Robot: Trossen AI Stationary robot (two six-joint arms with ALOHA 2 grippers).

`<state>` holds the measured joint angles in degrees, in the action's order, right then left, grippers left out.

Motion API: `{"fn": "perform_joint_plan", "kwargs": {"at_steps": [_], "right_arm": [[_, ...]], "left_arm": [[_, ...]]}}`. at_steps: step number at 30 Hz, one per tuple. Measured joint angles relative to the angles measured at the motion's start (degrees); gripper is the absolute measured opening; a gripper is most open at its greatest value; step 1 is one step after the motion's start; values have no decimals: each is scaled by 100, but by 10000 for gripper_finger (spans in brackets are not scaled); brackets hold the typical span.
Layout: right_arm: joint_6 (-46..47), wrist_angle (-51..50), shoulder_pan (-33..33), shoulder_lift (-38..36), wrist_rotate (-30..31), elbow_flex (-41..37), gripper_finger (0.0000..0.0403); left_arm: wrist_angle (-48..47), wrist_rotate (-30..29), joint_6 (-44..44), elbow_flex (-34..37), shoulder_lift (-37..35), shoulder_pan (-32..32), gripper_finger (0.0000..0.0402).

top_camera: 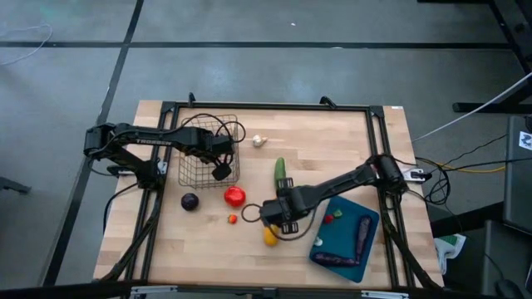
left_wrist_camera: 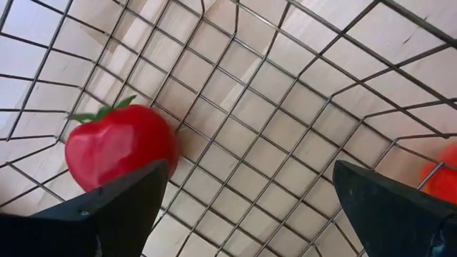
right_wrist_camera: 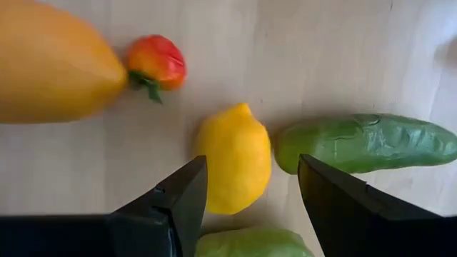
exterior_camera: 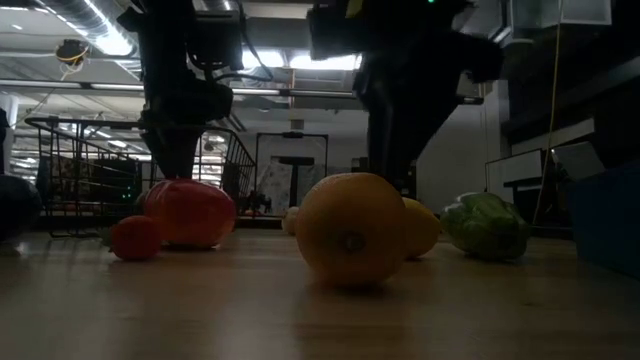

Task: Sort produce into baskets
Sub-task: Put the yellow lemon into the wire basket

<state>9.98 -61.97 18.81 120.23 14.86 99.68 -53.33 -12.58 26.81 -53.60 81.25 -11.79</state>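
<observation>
While the left end effector [top_camera: 221,169] hangs open inside the square silver wire-mesh basket [top_camera: 193,173], a big red tomato [top_camera: 234,196] sits just in front of the basket; farther right, the right end effector [right_wrist_camera: 246,193] hovers open over the yellow lemon [right_wrist_camera: 234,158].

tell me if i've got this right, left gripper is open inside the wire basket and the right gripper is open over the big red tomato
Not quite. The right gripper is open over the lemon, not the big red tomato, as the right wrist view shows. The rest holds: the left gripper is open inside the wire basket.
</observation>
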Motion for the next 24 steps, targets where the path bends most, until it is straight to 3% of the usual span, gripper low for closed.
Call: {"fn": "perform_joint_plan", "kwargs": {"at_steps": [6,18,24], "right_arm": [[-5,-70,-200,183,-505,0,216],[-282,-98,-271,540,-194,22,215],[-286,-124,-271,546,-141,17,176]], "left_arm": [[1,0,-84,0,0,0,395],[23,-2,-85,0,0,1,395],[23,-2,115,0,0,13,395]]}}
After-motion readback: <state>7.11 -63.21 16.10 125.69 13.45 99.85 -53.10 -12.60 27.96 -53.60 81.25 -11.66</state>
